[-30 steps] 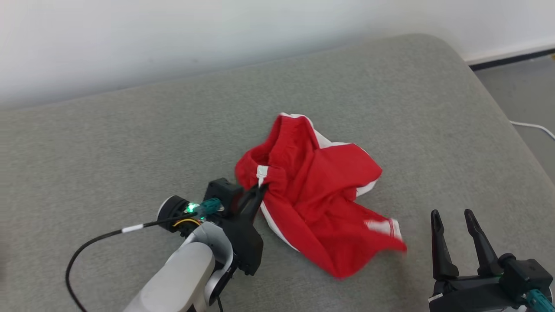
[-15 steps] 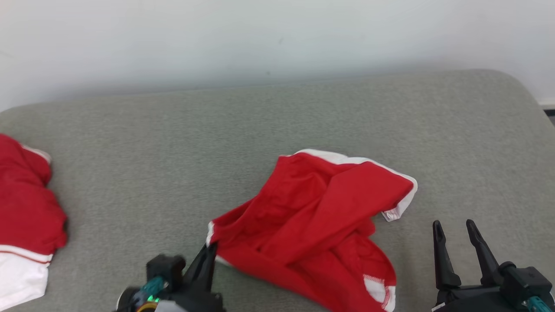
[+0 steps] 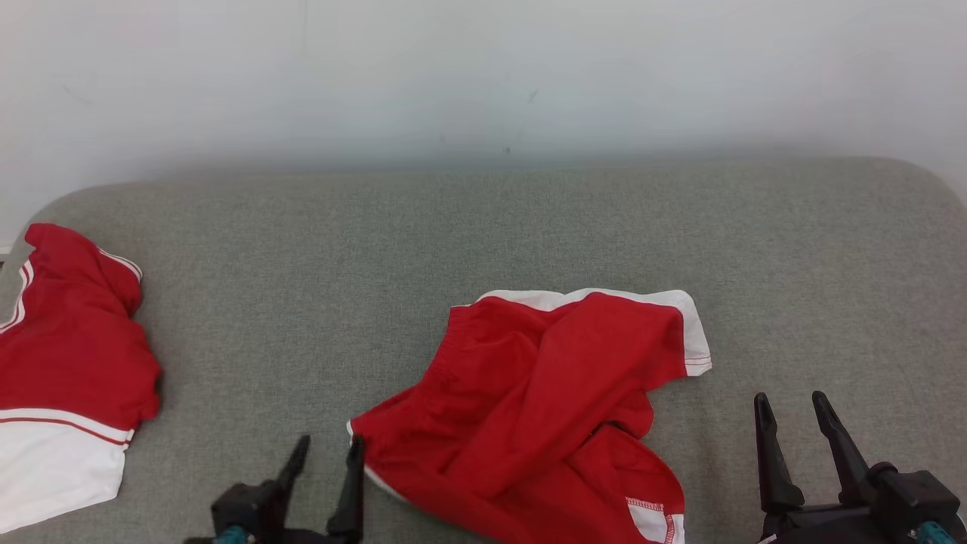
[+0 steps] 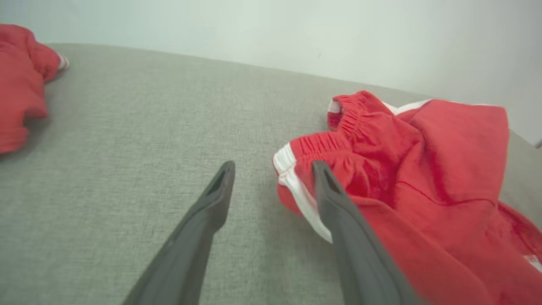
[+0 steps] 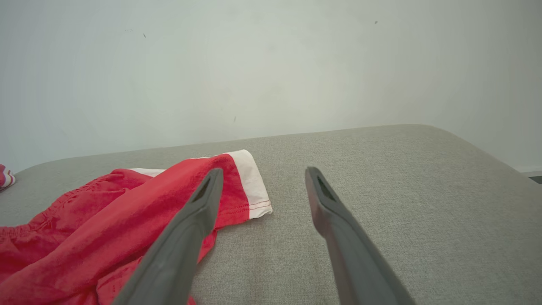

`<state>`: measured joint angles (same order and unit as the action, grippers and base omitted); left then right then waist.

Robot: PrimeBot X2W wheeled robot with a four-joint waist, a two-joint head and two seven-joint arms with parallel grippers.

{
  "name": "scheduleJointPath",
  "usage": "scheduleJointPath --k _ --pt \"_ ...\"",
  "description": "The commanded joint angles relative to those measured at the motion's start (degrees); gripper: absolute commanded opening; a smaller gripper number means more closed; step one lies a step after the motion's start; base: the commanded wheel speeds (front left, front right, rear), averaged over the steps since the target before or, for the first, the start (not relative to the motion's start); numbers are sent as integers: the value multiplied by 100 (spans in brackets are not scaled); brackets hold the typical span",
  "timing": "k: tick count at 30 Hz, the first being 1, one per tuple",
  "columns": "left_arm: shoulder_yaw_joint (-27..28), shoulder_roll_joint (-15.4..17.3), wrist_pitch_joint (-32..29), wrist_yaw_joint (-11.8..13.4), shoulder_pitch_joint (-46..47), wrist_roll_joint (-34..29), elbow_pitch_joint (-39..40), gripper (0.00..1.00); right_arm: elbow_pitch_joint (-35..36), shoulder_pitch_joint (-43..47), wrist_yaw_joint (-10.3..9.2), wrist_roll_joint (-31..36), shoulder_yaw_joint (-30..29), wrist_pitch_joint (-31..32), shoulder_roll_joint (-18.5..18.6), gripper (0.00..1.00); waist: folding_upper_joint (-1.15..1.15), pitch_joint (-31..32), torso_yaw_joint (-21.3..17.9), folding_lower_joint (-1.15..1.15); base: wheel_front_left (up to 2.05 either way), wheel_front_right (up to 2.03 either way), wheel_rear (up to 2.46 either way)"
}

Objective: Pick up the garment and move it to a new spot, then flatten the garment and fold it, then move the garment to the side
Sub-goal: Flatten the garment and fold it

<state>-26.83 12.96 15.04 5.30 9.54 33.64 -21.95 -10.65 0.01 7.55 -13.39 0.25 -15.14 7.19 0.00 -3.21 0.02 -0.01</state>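
The left pincer (image 3: 329, 446) stands spread wide and pinches nothing. Its two long dark fingers point away from the robot, low over the grey woven cushion (image 3: 302, 264). The task's garment (image 3: 544, 393) is red cloth with a gathered elastic band, white edge bands and a small white patch. It lies crumpled just to the right of this pincer and runs on further right and ahead of it.

In the left wrist view, the left pincer (image 4: 273, 167) frames one corner of the garment (image 4: 423, 161). The white-trimmed end of the gathered band sits just inside the tip of the right-hand finger, and whether finger and cloth touch I cannot tell.

The right pincer (image 3: 789, 400) is also spread and empty. The garment lies to its left, near it but apart. In the right wrist view, the right pincer (image 5: 263, 173) has the garment (image 5: 106, 224) on its left side — the white-banded hem ends between the two fingertips and a little beyond them.

Well off to the left of the left pincer lies a second red garment (image 3: 68, 355), bunched, with striped trim and a broad white panel. Past both pincers' fingertips rises a white wall (image 3: 483, 75).
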Motion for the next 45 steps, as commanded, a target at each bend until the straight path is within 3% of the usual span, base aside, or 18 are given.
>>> scheduleJointPath --k 1,12,20,32,39,45 --pt "91 3 16 22 -98 -112 88 100 -11 41 -13 38 -3 -2 16 100 0 29 8 1 0 0 0" --pt "1483 -98 19 -181 -623 -1227 1256 100 -40 107 -13 -13 19 -1 24 100 0 177 -6 1 0 0 0" --pt "2176 -250 20 -348 -1139 -1915 1828 100 -52 191 -13 -41 -13 -1 19 100 0 231 -14 1 0 0 0" --pt "2836 -683 20 -888 -1539 -2292 2029 100 -216 229 -13 -119 45 -1 73 100 0 264 48 1 0 0 0" --pt "2932 -834 20 -1024 -1517 -2466 2026 100 -289 116 -13 -138 116 -1 121 100 0 266 91 1 0 0 0" --pt "2945 -928 20 -1110 -1372 -2599 2060 100 -610 -442 -13 -114 347 -1 381 100 0 163 176 1 0 0 0"
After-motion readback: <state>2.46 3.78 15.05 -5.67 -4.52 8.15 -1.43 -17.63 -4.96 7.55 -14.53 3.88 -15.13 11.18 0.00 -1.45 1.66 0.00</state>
